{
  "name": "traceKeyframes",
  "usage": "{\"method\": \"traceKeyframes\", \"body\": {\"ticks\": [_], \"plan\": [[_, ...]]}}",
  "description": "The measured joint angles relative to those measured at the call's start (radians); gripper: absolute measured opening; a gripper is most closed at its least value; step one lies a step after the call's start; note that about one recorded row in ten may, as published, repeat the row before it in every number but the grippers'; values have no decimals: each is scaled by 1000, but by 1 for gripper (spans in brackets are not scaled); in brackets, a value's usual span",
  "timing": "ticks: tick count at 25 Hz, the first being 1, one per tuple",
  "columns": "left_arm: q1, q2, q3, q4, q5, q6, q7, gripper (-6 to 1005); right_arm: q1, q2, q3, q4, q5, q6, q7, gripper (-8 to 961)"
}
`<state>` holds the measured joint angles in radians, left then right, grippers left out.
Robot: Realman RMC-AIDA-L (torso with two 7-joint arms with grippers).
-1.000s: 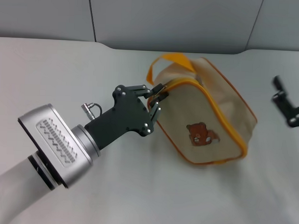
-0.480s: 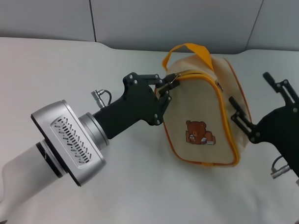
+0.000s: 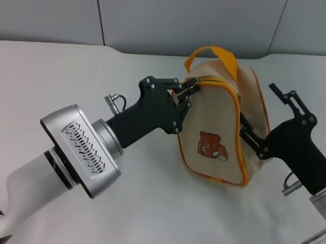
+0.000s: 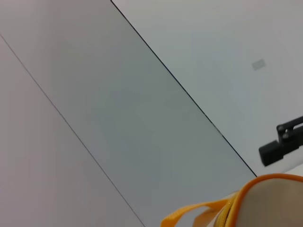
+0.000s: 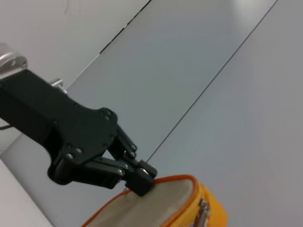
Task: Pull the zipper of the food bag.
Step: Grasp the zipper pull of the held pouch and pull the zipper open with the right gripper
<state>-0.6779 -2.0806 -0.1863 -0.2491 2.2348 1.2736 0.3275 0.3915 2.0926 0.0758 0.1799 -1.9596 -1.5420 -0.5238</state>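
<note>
The beige food bag, with its orange loop handle and brown bear picture, stands tilted on the table. The orange zipper runs over its top, and the small silver pull tab also shows in the right wrist view. My left gripper is shut on the bag's top left corner at the zipper's end; the right wrist view shows this pinch. My right gripper is open, with its fingers either side of the bag's right end. The left wrist view shows only the bag's top.
The white table spreads around the bag on all sides. Grey wall panels stand behind it. A right finger shows far off in the left wrist view.
My left gripper has pulled the bag's corner up and to the right, so the bag stands more upright. My right gripper has come in from the right edge to the bag's right end.
</note>
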Motion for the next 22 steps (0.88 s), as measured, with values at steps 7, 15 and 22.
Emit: {"method": "traceKeyframes", "body": {"ticks": [7,15,22], "plan": [[-2,-1,1,-3,0,-2,-1,53,18,0,2,15,1,13,-3,709],[-12,-1,1,-1,0,-11,-7,54,19,0,0,19,0,7,-3,686],[-14,-1,-1,-6,-2,-25,-8,47,-1,0,-8,37,-10,1,-31,638]]}}
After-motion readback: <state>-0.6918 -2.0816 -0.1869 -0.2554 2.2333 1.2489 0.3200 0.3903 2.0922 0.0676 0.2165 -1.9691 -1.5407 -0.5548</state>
